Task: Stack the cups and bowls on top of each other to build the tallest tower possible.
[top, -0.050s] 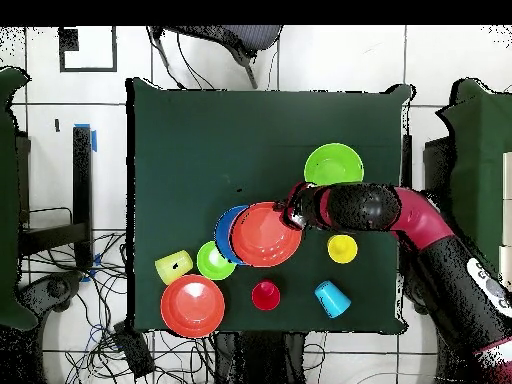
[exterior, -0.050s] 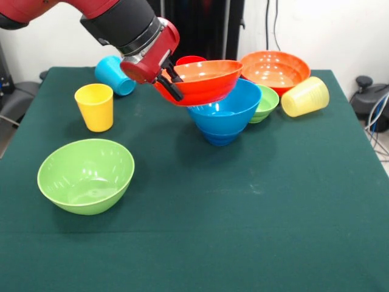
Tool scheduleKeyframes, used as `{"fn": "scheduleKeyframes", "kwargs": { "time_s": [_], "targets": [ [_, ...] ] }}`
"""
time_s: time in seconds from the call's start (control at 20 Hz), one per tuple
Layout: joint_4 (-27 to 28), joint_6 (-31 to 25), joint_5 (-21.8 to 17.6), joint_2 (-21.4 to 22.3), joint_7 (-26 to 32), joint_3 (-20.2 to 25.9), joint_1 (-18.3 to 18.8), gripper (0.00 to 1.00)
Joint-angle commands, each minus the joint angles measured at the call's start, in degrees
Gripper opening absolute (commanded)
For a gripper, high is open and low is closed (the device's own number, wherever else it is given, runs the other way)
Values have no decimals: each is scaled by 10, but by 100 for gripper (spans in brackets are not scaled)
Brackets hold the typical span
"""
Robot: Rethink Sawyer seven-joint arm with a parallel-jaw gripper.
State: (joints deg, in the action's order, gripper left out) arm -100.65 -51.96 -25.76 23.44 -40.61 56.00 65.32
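Green bowl [exterior, -0.050s: 86, 175] apart; fingers [exterior, -0.050s: 171, 82] grip orange-red bowl [exterior, -0.050s: 203, 81].

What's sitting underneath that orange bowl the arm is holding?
The big blue bowl is under the orange bowl, resting on a smaller dark blue bowl. The orange bowl tilts, gripped at its rim by the fingers. It covers part of the blue bowl's inside.

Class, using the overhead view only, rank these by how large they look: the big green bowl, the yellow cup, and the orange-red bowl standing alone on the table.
1. Orange-red bowl, widest.
2. Big green bowl, slightly narrower.
3. Yellow cup, clearly smallest.
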Motion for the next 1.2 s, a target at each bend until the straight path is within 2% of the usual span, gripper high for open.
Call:
{"fn": "scheduleKeyframes", "kwargs": {
  "time_s": [0.05,0.45,1.0,1.2],
  "targets": [
    [-3,18,16,-14,-26,-1,-26,0],
    [4,25,23,-29,-57,-16,-56,0],
    [8,12,58,-25,-48,-7,-54,0],
    [9,19,41,-22,-46,-25,-63,0]
  ]
}}
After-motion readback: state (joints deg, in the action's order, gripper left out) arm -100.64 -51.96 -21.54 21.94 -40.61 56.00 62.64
